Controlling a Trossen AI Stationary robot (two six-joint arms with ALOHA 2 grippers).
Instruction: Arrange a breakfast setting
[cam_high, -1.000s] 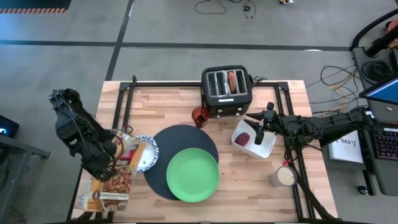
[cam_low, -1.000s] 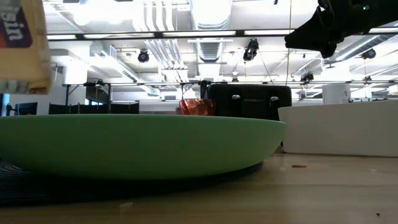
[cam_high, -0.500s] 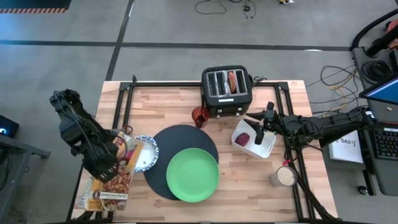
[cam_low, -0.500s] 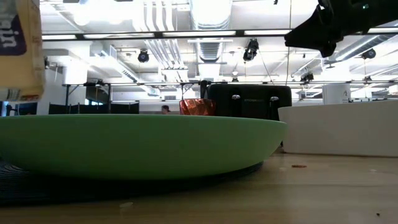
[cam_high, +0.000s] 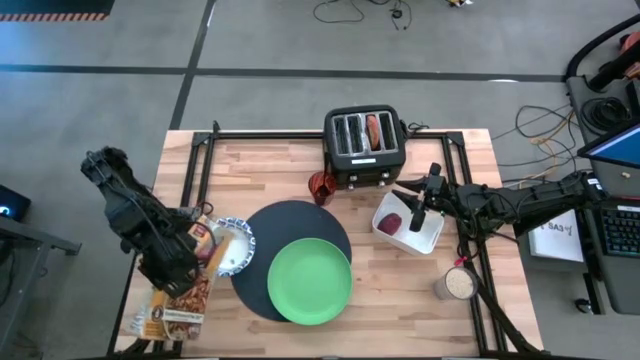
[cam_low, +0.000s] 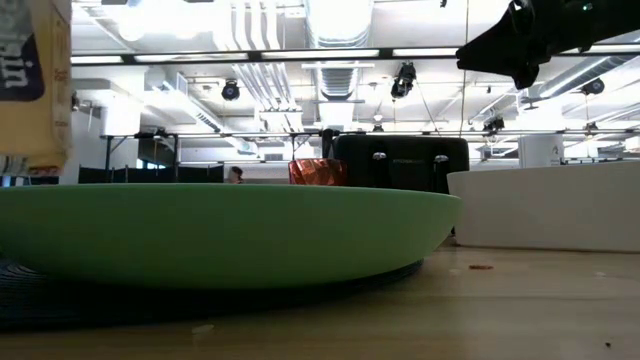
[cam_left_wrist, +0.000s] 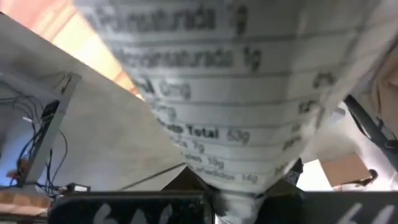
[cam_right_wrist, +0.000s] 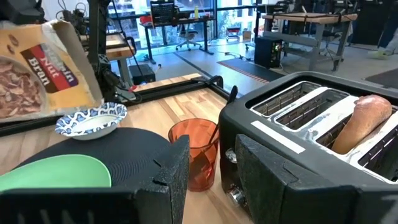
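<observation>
Plate (cam_high: 309, 281) sat on mat (cam_high: 281, 226); left end effector (cam_high: 178, 268) clenched cereal box (cam_high: 195, 262) at bowl's (cam_high: 235, 247) nine o'clock, unfilled; right end effector (cam_high: 418, 206) released, idle.

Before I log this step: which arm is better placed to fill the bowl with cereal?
The left. Its gripper holds the cereal box tilted beside the bowl, at the mat's left edge. The right gripper hovers empty over the white tray, far across the table.
</observation>
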